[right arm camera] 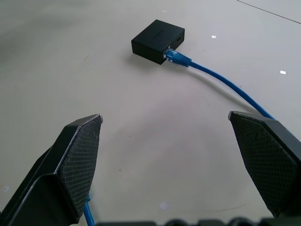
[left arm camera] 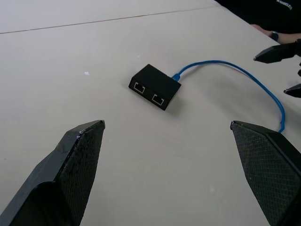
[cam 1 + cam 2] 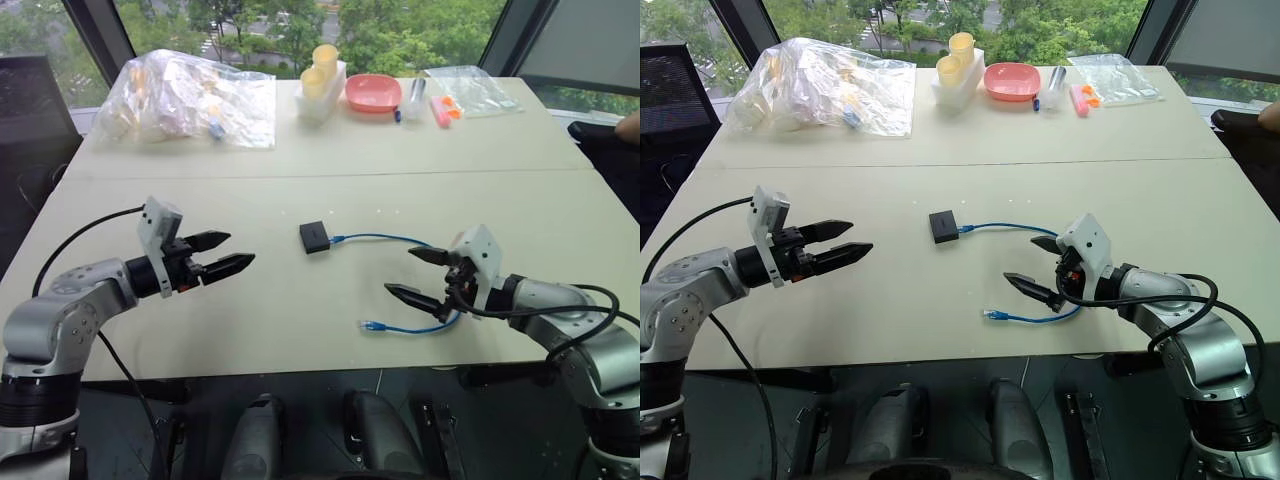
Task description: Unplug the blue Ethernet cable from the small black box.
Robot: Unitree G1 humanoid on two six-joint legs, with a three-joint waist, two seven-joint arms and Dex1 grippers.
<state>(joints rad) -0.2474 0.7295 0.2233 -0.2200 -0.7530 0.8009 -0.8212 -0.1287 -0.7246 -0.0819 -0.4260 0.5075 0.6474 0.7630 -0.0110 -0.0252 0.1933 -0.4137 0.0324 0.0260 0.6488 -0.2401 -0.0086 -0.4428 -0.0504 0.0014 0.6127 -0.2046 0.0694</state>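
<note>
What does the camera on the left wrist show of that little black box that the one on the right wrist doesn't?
The left wrist view shows the small black box's face with two empty sockets, and the tips of the other hand. The right wrist view shows the opposite side, where the blue Ethernet cable's plug sits in the box. Both show the box on the pale table, the cable attached, and two wide-open fingers.
</note>
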